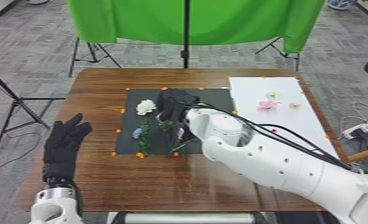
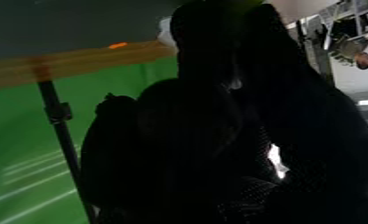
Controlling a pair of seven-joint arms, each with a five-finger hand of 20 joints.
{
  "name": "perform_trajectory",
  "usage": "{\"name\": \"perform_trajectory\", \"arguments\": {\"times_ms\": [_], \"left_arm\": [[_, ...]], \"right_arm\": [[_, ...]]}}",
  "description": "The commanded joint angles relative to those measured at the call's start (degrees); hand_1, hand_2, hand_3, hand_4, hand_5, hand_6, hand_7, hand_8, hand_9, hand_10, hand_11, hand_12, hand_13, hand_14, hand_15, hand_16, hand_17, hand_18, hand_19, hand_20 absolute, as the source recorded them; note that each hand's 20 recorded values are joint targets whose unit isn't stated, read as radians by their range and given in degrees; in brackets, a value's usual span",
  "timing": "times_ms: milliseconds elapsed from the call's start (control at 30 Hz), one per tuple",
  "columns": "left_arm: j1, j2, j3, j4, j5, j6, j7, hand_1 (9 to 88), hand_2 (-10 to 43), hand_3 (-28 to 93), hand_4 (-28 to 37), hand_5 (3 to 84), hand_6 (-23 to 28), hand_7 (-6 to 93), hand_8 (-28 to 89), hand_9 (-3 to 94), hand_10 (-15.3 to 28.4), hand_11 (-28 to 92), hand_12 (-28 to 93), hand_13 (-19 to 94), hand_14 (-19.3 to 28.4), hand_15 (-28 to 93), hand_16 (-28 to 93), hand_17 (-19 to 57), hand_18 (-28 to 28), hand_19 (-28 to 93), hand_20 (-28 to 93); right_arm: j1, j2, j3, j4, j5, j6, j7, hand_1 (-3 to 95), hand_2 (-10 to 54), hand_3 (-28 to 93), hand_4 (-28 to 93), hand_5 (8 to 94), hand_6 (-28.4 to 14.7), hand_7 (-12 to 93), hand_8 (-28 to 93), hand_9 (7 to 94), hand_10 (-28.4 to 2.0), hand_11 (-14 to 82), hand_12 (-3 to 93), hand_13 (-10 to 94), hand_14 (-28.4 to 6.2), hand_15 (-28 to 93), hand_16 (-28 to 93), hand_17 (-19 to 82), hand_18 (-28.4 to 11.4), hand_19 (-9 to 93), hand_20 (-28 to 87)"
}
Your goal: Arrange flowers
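In the head view, my right hand is over the dark mat. A white flower with a green stem lies on the mat just left of that hand, with a small blue flower beside the stem. Another dark stem, with a pale purple bloom, is partly hidden under my right hand. My left hand rests over the table's left side, fingers straight. In the right wrist view, the dark glove of my right hand has a bit of white flower behind its fingers.
A white sheet on the table's right holds a pink flower and small pale blooms. Orange markers edge the mat. Behind the wooden table stands a green cloth on a black frame.
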Motion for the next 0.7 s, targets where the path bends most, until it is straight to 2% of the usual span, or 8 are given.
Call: {"name": "perform_trajectory", "arguments": {"times_ms": [33, 700], "left_arm": [[0.11, -0.54, 0.22, 0.42, 0.39, -0.78, -0.82, 17.8, 8.2, 63, -28.3, 46.5, 4.3, 11.8, -5, 46.5, 13.7, 20, 15, 32, 17.0, 24, 2, 1.4, 13.4, 8, 19], [0.47, -0.39, -0.11, 0.34, 0.78, -1.36, -1.22, 18.6, 7.0, 63, -28.3, 46.0, 4.0, 11.9, -5, 46.3, 13.6, 20, 15, 32, 16.8, 24, 2, 1.5, 13.4, 8, 19]], "right_arm": [[0.82, -1.32, -0.25, 1.08, -1.76, -0.5, 0.31, 53.6, -9.5, 50, -13, 76.3, 0.9, 16, 8, 87.1, -11.1, 33.6, 26.4, 92, -2.4, 54, 36, 66, -10.5, 93, 53], [-0.19, 0.47, 0.4, -0.01, -3.66, -2.5, 0.27, 47.6, -9.5, 58, -16, 72.5, 1.7, 15, 4, 86.7, -11.3, 36.1, 26.2, 92, -2.3, 54, 36, 65, -10.5, 93, 53]]}}
